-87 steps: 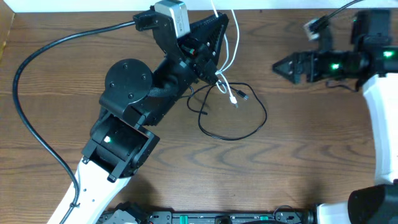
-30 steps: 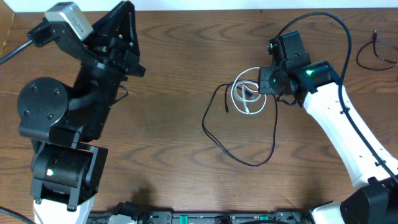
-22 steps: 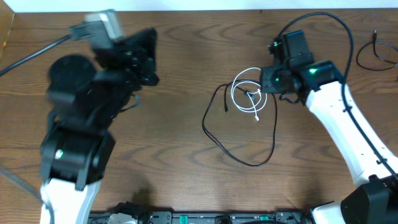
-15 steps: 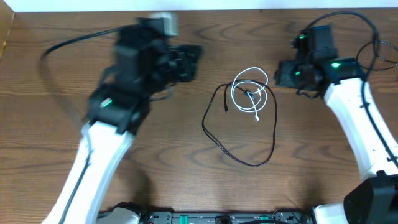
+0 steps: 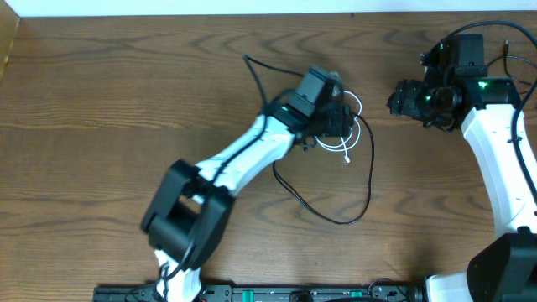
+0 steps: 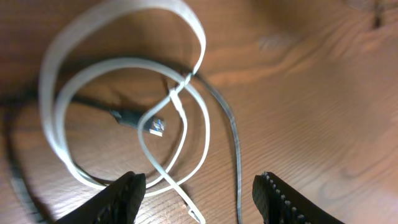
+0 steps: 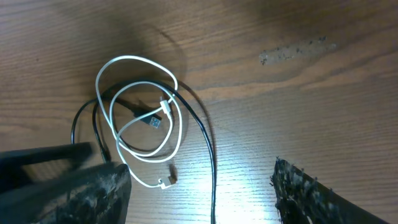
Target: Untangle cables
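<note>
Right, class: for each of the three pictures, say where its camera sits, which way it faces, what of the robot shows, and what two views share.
Overhead: above the table, looking straight down; both arms show, the left gripper over the white cable.
Left wrist: on the left arm, close above the white cable; both fingertips show, apart.
Right wrist: on the right arm, looking down from farther off; its fingertips show, apart.
Shared: both wrist views show the white loops crossing the black cable.

A brown wood-grain table (image 5: 126,101) carries everything. Lying flat on it right of centre, the white cable (image 7: 140,112) is coiled in small overlapping loops; the black cable (image 5: 336,214) crosses through them and swings out in a wide loop toward five o'clock. Another thin dark cord (image 5: 495,71) lies at the two o'clock edge.
</note>
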Controlling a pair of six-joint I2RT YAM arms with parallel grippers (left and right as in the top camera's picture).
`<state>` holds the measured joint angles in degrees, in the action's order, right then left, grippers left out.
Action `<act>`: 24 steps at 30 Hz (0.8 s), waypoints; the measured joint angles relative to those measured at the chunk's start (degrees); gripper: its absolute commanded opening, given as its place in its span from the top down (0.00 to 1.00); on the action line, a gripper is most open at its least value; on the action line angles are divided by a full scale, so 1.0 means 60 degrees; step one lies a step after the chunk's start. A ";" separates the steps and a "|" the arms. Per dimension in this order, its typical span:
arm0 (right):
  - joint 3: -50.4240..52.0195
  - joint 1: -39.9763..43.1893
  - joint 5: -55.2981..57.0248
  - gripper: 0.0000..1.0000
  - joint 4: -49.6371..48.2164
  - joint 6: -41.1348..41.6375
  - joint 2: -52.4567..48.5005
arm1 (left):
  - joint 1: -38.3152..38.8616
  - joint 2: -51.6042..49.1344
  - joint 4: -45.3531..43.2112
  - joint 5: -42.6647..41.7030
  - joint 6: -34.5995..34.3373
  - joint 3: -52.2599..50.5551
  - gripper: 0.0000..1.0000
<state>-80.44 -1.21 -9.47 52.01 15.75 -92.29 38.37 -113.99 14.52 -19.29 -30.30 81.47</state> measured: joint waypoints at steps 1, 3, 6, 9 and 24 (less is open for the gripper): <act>0.0000 0.0000 0.0000 0.30 0.0000 -0.0015 0.0000 | 0.0102 -0.0237 0.0004 0.0025 -0.0076 0.0000 0.44; 0.0000 0.0000 0.0000 0.30 0.0004 -0.0022 0.0000 | 0.0259 -0.0674 0.0007 0.0029 -0.0219 -0.0004 0.54; 0.0000 0.0000 0.0000 0.30 0.0004 -0.0051 0.0000 | 0.0284 -0.0903 0.0015 0.0044 -0.0237 0.0000 0.88; 0.0000 0.0000 0.0000 0.30 0.0007 -0.0055 -0.0004 | 0.0273 -0.0929 -0.0004 0.0142 -0.0324 0.0000 0.93; 0.0000 -0.0135 -0.0627 0.25 -0.0062 -0.0087 -0.0004 | 0.0237 0.5639 0.0911 0.1552 0.1577 0.0011 0.93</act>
<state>-80.44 -2.02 -13.23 51.64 15.22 -92.31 39.79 -80.16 19.99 -9.98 -20.84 81.54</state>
